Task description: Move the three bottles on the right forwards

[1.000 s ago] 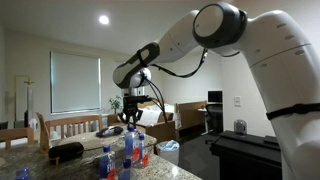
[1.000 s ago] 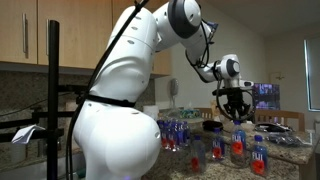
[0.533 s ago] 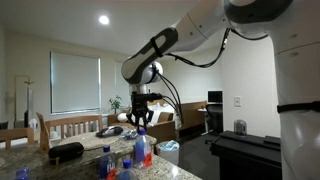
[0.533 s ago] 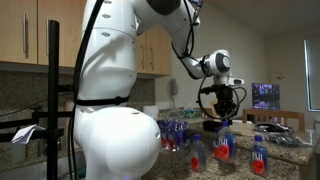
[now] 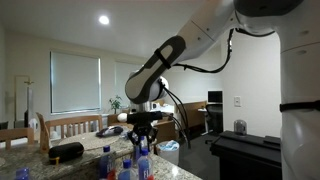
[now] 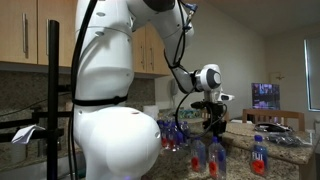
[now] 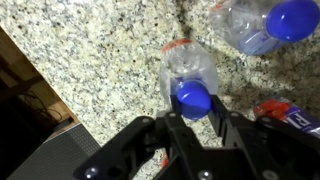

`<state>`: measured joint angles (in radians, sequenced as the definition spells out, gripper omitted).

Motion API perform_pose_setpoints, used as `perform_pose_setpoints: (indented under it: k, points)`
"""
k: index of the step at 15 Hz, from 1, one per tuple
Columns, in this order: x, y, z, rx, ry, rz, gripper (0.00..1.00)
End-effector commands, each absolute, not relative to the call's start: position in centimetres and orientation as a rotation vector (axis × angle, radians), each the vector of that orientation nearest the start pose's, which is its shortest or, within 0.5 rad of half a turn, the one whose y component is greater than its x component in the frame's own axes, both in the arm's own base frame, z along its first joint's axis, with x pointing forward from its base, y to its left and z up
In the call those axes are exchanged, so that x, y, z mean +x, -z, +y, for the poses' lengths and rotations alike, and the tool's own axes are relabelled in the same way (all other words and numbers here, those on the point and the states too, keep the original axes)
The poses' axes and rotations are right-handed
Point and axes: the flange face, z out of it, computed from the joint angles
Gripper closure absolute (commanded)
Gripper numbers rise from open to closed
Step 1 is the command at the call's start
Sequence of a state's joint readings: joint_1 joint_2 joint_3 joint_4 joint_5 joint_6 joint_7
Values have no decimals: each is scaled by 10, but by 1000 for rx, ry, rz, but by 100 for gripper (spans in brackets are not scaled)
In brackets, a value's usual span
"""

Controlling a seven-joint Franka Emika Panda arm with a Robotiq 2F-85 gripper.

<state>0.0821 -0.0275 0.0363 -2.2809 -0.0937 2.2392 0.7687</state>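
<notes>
My gripper is shut on the neck of a clear bottle with a blue cap, which hangs straight down between the fingers over the granite counter. Both exterior views show this held bottle under the gripper, low over the counter. In the wrist view a second bottle stands at the top right, and a third one's red label shows at the right edge. Two more bottles stand on either side of the held one.
A flat black oval object lies on the counter beyond the bottles. A cluster of several more bottles stands further back. The counter edge runs diagonally at the left of the wrist view, with dark wood below it.
The gripper, still shut on the bottle, has carried it sideways along the counter and lower, away from where it was lifted.
</notes>
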Motion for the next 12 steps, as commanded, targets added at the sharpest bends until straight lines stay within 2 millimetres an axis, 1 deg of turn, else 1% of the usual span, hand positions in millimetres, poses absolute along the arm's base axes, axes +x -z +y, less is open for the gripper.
perform_pose_setpoints:
  k: [1,3,7,12]
  points:
    - [488,-361,64,-3051,68,1010,87]
    - [485,-360,70,-3055,61,1006,87]
    - [484,-361,80,-3088,75,917,87]
    - [486,-359,87,-3118,75,813,87]
